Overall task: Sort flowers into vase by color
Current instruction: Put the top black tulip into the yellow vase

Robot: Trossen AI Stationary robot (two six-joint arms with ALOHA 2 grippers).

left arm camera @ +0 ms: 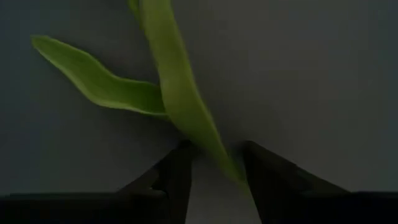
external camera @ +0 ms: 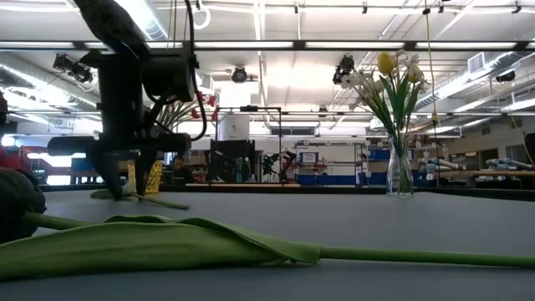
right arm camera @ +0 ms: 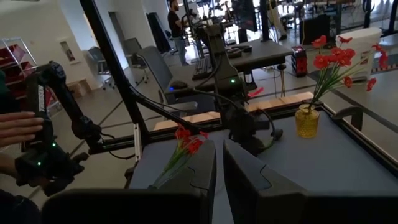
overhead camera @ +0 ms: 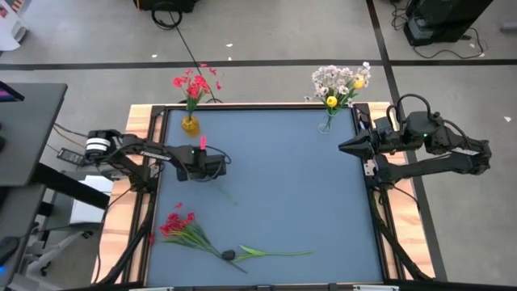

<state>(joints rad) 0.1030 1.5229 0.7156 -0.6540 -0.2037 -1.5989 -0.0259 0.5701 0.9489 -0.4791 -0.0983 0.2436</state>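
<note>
My left gripper (overhead camera: 207, 167) (left arm camera: 214, 177) stands over the table's left middle, closing on a green flower stem with a red-pink bloom (overhead camera: 202, 143) (right arm camera: 255, 92). More red sprays (overhead camera: 178, 225) lie at the near left. Beside them a dark bloom (overhead camera: 229, 255) (external camera: 17, 201) lies with its stem and long leaf (overhead camera: 271, 253) (external camera: 159, 242) flat on the table. A yellow vase (overhead camera: 190, 124) (external camera: 155, 177) holds red blossoms (overhead camera: 194, 83). A clear vase (overhead camera: 327, 123) (external camera: 399, 167) holds white and yellow flowers (overhead camera: 339, 82). My right gripper (overhead camera: 346, 146) (right arm camera: 219, 168) waits shut at the right edge. My left gripper has the flower's green stem (left arm camera: 219, 157) between its two fingers, coming from above and pointing down. The leafy lower end (overhead camera: 226, 192) (external camera: 155, 201) trails on the table, and the stem lies under the gripper, so the flower lies flat.
The two vases stand along the far edge, yellow at the left, clear at the right. A raised frame (overhead camera: 153, 162) runs round the blue mat. Bare mat (overhead camera: 299, 186) lies between the arms. A person's hand (right arm camera: 18, 127) shows beyond the table's near side.
</note>
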